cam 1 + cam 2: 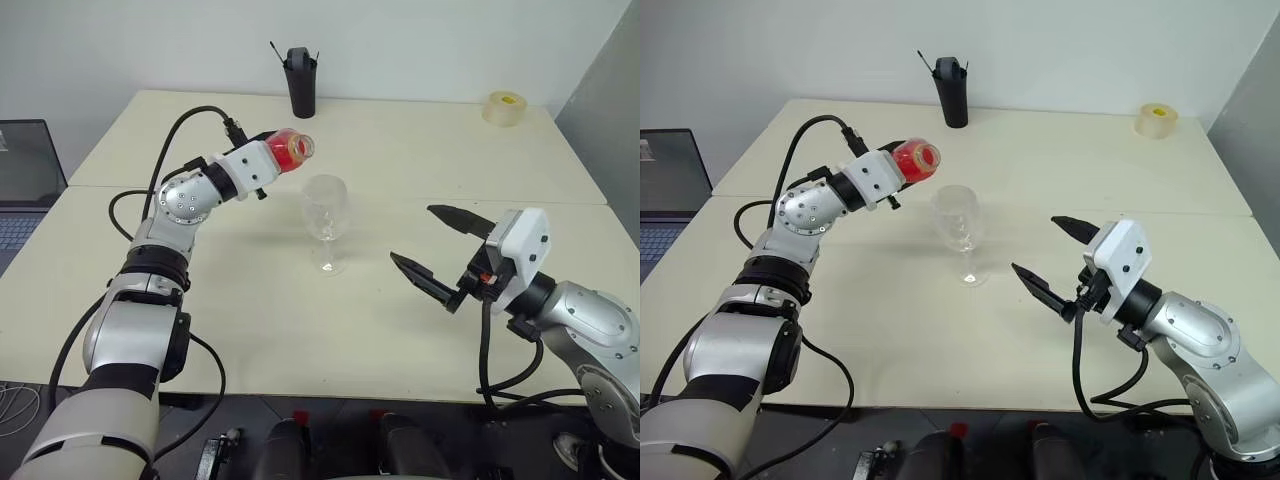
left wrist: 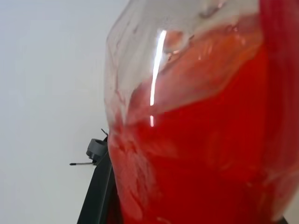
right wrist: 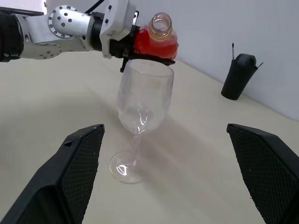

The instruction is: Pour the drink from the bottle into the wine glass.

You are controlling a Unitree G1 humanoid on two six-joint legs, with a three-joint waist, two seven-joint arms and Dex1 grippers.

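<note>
My left gripper [image 1: 270,160] is shut on the bottle [image 1: 285,150], a small clear one lying tilted almost level. Its uncapped mouth [image 3: 161,23] points toward the wine glass. The red drink [image 2: 201,154] fills the lower side of the bottle. The clear stemmed wine glass [image 1: 324,210] stands upright on the table just below and to the right of the bottle's mouth. I see no liquid in it. My right gripper [image 1: 412,233] hovers open to the right of the glass, its fingers wide apart and holding nothing.
A tall black cup [image 1: 300,82] with sticks in it stands at the back of the cream table [image 1: 420,330]. A roll of tape [image 1: 505,107] lies at the back right. A laptop [image 1: 25,180] sits off the table's left edge.
</note>
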